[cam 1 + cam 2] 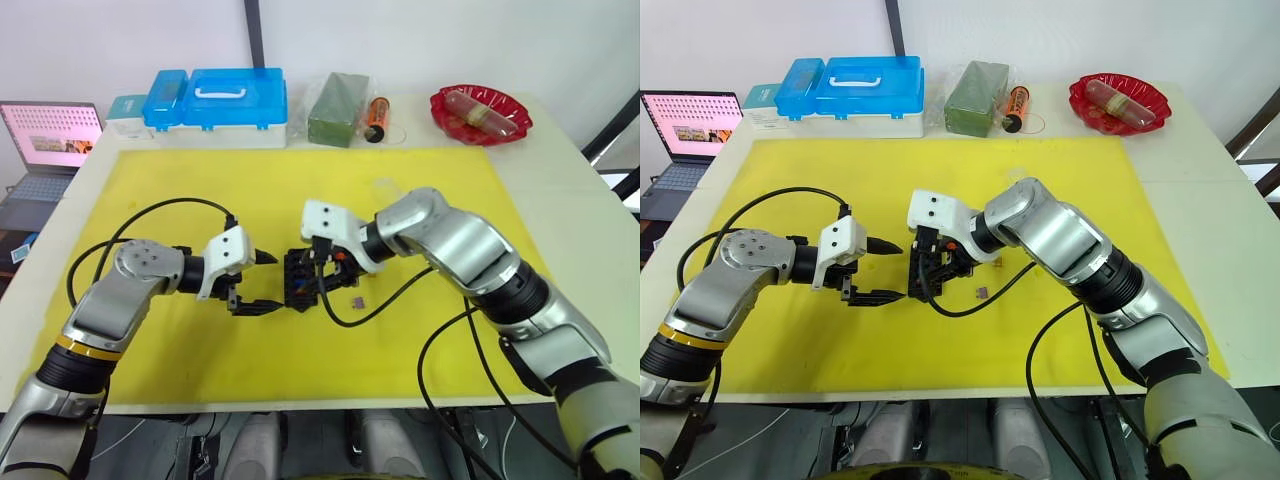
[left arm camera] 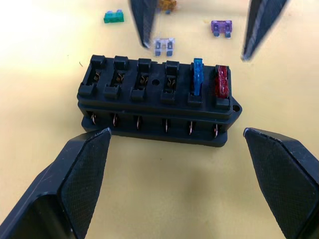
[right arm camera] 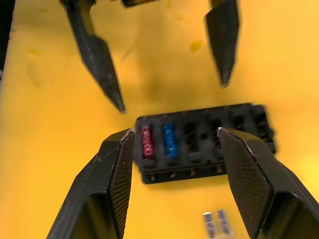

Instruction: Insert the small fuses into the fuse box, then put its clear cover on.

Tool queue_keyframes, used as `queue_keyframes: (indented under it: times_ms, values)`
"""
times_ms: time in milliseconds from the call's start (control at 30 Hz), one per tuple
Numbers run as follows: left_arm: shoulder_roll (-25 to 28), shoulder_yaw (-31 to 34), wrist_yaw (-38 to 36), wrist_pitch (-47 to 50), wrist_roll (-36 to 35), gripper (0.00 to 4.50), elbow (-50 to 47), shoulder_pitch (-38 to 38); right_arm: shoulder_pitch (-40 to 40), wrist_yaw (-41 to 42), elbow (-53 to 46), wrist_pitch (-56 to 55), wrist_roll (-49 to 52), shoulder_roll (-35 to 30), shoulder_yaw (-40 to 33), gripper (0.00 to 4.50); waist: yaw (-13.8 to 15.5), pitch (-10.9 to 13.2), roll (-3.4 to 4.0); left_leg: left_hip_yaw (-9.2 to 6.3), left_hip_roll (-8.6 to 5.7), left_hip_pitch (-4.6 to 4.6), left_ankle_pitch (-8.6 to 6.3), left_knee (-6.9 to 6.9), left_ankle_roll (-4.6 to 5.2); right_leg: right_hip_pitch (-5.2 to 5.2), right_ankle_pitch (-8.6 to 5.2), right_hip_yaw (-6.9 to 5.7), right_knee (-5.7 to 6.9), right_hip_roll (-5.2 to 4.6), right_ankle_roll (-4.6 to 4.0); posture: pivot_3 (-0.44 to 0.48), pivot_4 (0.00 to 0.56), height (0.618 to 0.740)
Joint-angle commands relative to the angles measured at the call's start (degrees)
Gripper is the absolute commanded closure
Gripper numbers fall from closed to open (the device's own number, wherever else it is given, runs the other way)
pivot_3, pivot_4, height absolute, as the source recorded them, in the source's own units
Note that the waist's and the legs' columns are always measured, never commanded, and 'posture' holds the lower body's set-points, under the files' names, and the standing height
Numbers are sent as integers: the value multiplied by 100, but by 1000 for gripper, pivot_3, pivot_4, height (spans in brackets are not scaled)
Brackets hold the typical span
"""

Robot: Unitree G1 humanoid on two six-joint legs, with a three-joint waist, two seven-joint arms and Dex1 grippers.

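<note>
The black fuse box lies on the yellow mat between my two grippers. A blue fuse and a red fuse stand side by side in the last two slots at one end; the other slots are bare. Loose small fuses lie beyond it: green, grey, purple and orange. My left gripper is open, just left of the box. Over the box, my right gripper is open and holds nothing. A faint colourless piece behind the right arm looks like the clear cover.
Along the table's far edge stand a blue lidded case, a green block in a clear bag, an orange tube and a red bowl. A laptop sits off the left edge. Black cables loop from both wrists.
</note>
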Motion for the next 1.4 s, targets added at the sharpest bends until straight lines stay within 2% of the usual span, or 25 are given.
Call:
queue_keyframes:
  times_ms: [33,67,167,367,567,1000,1400]
  values:
    - [-14,89,13,-105,9,0,-45,-50,-44,-54,-102,-95,152,112,-315,1669,-2,0,0,0,0,0,0,0,0,0,0,0,0,0,0,0,150,740]
    - [-17,92,13,-118,11,0,-30,-50,16,-114,-86,-142,184,170,-393,1669,-2,0,0,0,0,0,0,0,0,0,0,0,0,0,0,0,150,740]
    - [-15,101,-1,-159,23,0,16,-51,263,-260,1,-442,188,291,-526,2272,-3,-1,-1,0,0,0,0,-1,0,0,0,0,1,0,0,0,150,740]
    - [-14,99,-16,-221,40,0,62,-50,915,-250,119,-1291,383,521,-958,4438,5,-1,-1,1,0,-1,0,1,0,1,1,0,1,-1,1,0,150,740]
    - [-11,92,-30,-247,43,0,87,-62,1310,-269,249,-1829,369,541,-1061,4477,1,-1,-1,0,0,0,0,1,0,1,1,0,1,1,1,0,150,740]
    - [-4,95,-77,-267,53,0,135,-104,1827,-394,653,-2276,347,737,-1123,4477,5,-1,-1,0,0,0,0,2,0,1,1,0,1,1,0,0,150,740]
    - [-37,128,21,-213,44,0,9,-16,1972,-251,1313,-2813,-371,562,-519,4477,0,-4,-1,0,0,8,0,2,0,10,1,0,2,1,0,0,150,740]
